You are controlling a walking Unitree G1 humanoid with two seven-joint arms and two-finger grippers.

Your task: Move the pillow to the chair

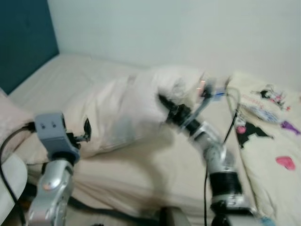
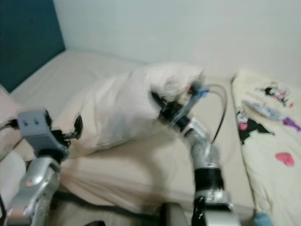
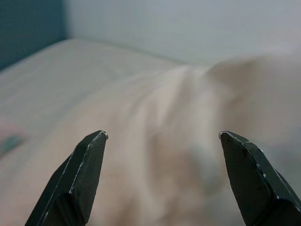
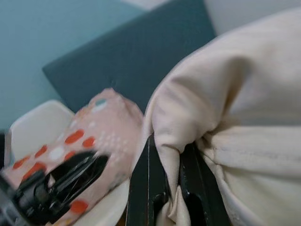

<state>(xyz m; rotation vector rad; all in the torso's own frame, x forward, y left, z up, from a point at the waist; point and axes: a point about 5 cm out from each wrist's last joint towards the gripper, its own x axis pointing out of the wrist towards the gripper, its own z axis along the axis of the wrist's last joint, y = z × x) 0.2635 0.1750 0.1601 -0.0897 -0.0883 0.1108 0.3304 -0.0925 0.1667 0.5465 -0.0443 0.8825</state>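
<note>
A big cream pillow [image 1: 123, 112] lies on the bed, its right end lifted. My right gripper [image 1: 163, 101] is shut on a fold of the pillow's cloth [image 4: 170, 155], clearly pinched between the two black fingers [image 4: 146, 188] in the right wrist view. My left gripper [image 1: 86, 128] sits at the pillow's near left end, open, its fingers [image 3: 84, 165] spread wide with the pillow [image 3: 178, 141] just ahead of them. A white chair [image 4: 37, 127] shows in the right wrist view, with a pink dotted cushion [image 4: 89, 136] on it.
The bed [image 1: 70, 75] has a beige sheet and a teal headboard [image 1: 23, 37] at the left. A cream blanket with cartoon prints [image 1: 270, 136] lies at the right. A pale rounded edge [image 1: 9, 183] stands at my near left.
</note>
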